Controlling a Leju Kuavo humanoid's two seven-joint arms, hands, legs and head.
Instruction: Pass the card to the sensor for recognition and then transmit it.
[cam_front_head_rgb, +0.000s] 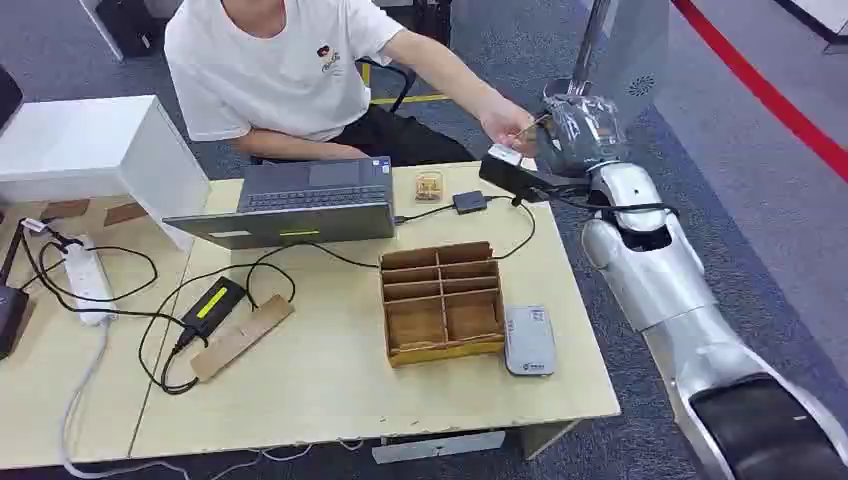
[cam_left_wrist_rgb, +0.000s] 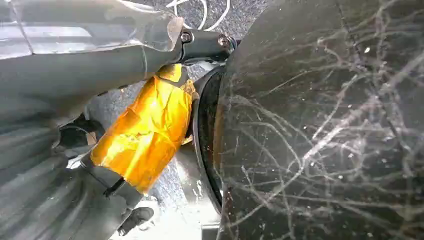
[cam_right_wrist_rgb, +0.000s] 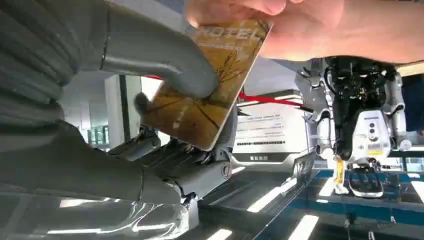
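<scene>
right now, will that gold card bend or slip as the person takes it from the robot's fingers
The card looks flat and unbent in the right hand, so probably stiff. It looks thin and glossy, so likely light and slippery. The person's hand pinches one edge, so it may pivot.

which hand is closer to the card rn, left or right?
Right. The right hand pinches the card between thumb and fingers, raised past the table's far right corner, while a person's hand holds the card's other edge. The left hand hangs by the robot's body, away from it.

My right hand (cam_front_head_rgb: 578, 135) is pinching the gold plastic hotel card (cam_right_wrist_rgb: 210, 90); a person's hand (cam_front_head_rgb: 508, 122) is gripping its far edge, opposite my fingers (cam_right_wrist_rgb: 165, 55).
</scene>
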